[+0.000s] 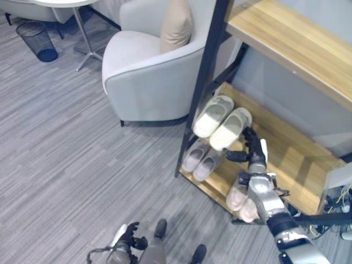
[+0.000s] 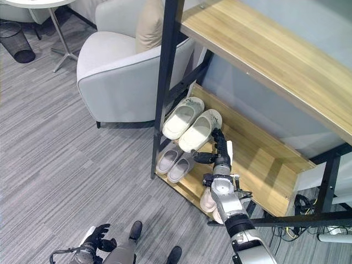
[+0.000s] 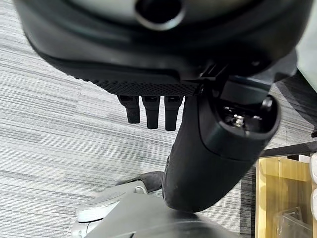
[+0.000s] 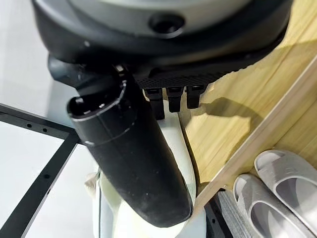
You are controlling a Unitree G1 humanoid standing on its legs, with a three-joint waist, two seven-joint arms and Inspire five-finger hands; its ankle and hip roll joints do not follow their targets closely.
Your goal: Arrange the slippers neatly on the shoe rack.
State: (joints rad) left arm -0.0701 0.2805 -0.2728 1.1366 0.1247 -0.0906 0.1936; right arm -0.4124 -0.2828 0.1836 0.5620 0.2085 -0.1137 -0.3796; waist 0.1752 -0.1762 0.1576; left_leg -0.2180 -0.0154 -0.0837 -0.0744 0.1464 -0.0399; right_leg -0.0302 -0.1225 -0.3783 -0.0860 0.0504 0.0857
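A grey striped carpet (image 1: 66, 154) covers the floor, with a pale armchair (image 1: 148, 77) and its beige cushion (image 1: 176, 25) at the far side, a dark mesh bin (image 1: 36, 39) at the far left, and a table's metal leg (image 1: 82, 33) beside it. To the right stands the rack (image 1: 206, 71), a black frame with wooden shelves; an upper shelf (image 1: 291, 44) runs across the far right and a lower shelf (image 1: 286, 159) sits below it. On the lower shelf lies a pair of cream slippers (image 1: 223, 122), side by side and touching, their toes over the shelf's left edge. Beneath them, on the bottom shelf, a smaller grey pair (image 1: 201, 158) lies side by side. Nearer on that level, a pink pair (image 1: 242, 201) shows partly under the right arm. The right hand (image 1: 252, 151) reaches over the lower shelf just beside the nearer cream slipper, fingers straight and spread from the thumb, holding nothing; its wrist view shows the thumb above the cream slipper (image 4: 173, 148) and the grey pair (image 4: 277, 193) below the shelf edge. The left hand (image 1: 129, 237) hangs low over the carpet at the near left, its fingers (image 3: 151, 111) relaxed and empty.
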